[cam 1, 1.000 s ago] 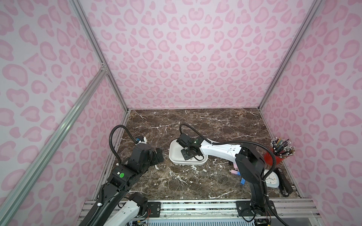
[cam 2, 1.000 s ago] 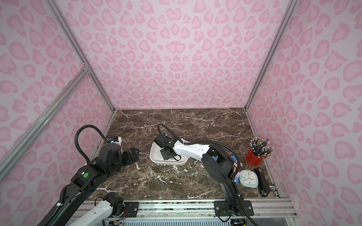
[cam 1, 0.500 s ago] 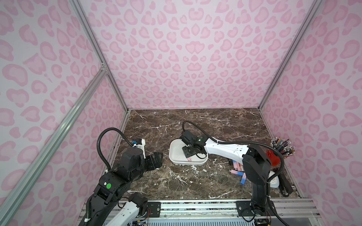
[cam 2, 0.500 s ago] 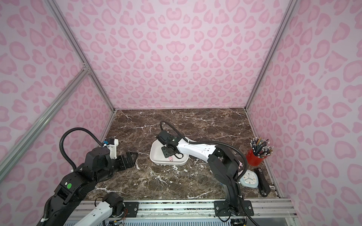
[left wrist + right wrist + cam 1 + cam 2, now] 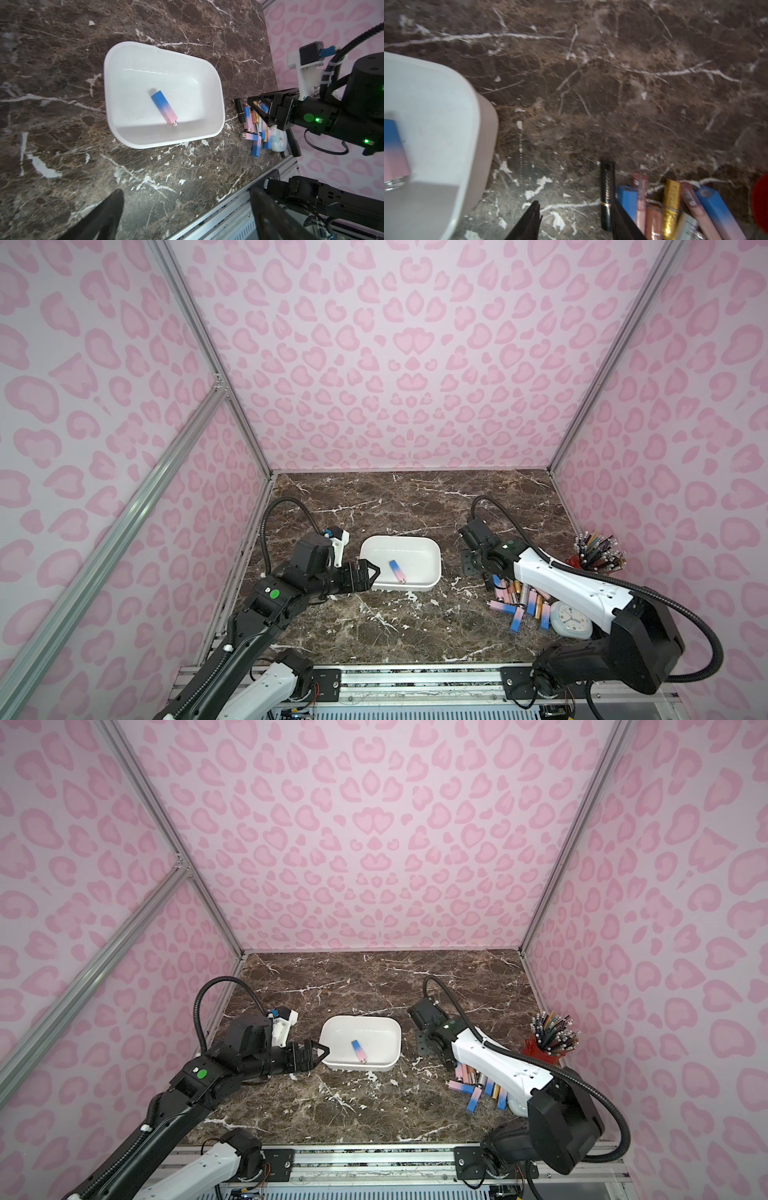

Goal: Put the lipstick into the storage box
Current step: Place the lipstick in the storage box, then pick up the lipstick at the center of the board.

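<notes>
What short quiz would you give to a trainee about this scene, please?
1. True or false: the storage box holds exactly one lipstick.
2. That lipstick is: A red and gold; B blue and pink; C all black.
3. Which gripper is nearer to the heap of lipsticks on the table?
Key: 1 true; 2 B; 3 the right gripper, jaws open.

Lab booth, pink-print walls point(image 5: 395, 364), aluminium frame point(image 5: 219, 383)
</notes>
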You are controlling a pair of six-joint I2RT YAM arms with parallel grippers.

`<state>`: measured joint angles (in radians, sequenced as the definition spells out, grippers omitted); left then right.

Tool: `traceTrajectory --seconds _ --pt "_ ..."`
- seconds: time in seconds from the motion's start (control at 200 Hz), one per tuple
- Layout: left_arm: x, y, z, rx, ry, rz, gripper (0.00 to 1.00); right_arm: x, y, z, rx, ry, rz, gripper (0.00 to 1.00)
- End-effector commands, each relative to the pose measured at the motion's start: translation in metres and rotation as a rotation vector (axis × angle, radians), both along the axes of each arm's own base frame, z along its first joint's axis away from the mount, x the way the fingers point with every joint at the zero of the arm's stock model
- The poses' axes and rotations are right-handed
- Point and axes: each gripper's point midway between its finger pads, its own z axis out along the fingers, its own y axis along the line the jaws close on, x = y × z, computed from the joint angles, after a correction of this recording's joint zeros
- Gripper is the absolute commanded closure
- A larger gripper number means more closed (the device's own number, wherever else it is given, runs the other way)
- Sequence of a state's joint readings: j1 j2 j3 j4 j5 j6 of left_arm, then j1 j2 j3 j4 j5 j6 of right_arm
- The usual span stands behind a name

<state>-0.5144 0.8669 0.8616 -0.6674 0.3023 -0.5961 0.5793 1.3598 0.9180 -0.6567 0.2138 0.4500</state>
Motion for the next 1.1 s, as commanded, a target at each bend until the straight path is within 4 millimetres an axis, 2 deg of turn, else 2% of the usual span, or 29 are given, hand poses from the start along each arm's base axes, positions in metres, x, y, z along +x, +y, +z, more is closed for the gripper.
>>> traceTrajectory --seconds 0.0,0.225,0.37,0.475,0.625,0.875,1.095 --pt "0.009 -0.028 0.017 -0.077 -0.053 -0.070 0.02 -0.006 -0.026 -0.006 -0.012 -0.003 -0.070 0.43" --pt "0.012 -0.082 0.015 -0.044 -0.046 -0.192 0.02 -0.013 -0.047 -0.030 0.008 0.050 -0.125 0.48" --pt "0.017 -0.099 0.006 -0.028 -0.036 -0.208 0.02 -0.010 -0.044 -0.039 0.025 0.059 -0.118 0.53" --pt "0.022 -0.102 -0.004 -0.005 -0.024 -0.200 0.02 -0.006 -0.039 -0.042 0.041 0.063 -0.110 0.58" --pt "0.027 -0.103 -0.014 0.023 -0.011 -0.195 0.02 -0.002 -0.034 -0.045 0.052 0.065 -0.101 0.59" --pt "0.031 -0.110 -0.018 0.028 -0.008 -0.213 0.02 -0.003 -0.029 -0.069 0.054 0.122 -0.093 0.61" --pt "0.031 -0.109 -0.022 0.045 -0.005 -0.215 0.02 -0.002 -0.026 -0.077 0.060 0.143 -0.087 0.62"
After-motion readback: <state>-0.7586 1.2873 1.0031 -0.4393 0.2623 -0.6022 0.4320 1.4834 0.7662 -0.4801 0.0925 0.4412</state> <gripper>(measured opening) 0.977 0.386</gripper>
